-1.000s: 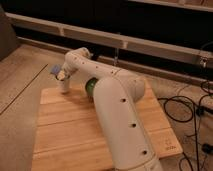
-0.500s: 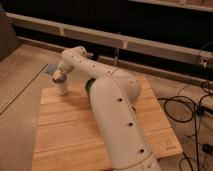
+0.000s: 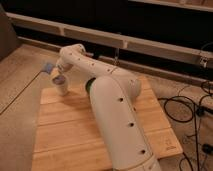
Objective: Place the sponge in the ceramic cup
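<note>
The ceramic cup is a small pale cylinder standing at the far left corner of the wooden table. My gripper hangs just above the cup's mouth at the end of the white arm. The whitish sponge is a little above the cup's rim, held in the fingers. The arm covers much of the table's middle.
A green bowl shows only as a sliver behind the arm, right of the cup. Black cables lie on the floor to the right. A long rail runs along the dark back wall.
The gripper and the sponge have edged slightly left and up over the cup. The cup has stayed in place.
</note>
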`<state>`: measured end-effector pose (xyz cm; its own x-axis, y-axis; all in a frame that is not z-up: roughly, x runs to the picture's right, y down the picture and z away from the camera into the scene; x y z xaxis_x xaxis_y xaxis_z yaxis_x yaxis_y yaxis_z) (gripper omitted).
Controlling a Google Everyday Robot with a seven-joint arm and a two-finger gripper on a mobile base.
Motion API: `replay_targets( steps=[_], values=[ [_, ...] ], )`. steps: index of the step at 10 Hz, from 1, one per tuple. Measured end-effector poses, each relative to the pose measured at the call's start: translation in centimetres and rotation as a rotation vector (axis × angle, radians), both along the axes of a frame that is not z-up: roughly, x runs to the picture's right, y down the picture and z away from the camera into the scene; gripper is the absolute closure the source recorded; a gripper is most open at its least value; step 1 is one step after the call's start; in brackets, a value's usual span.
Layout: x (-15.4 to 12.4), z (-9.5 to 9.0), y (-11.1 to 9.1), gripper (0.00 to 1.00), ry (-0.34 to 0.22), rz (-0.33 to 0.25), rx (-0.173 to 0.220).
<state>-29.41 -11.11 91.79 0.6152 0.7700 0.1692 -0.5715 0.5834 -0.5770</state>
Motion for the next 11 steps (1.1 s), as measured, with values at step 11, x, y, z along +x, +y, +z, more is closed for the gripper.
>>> replay_targets(
  steps=[11],
  values=[
    [0.7,-1.8,2.2,0.96,0.042,0.012,-0.030]
  ],
)
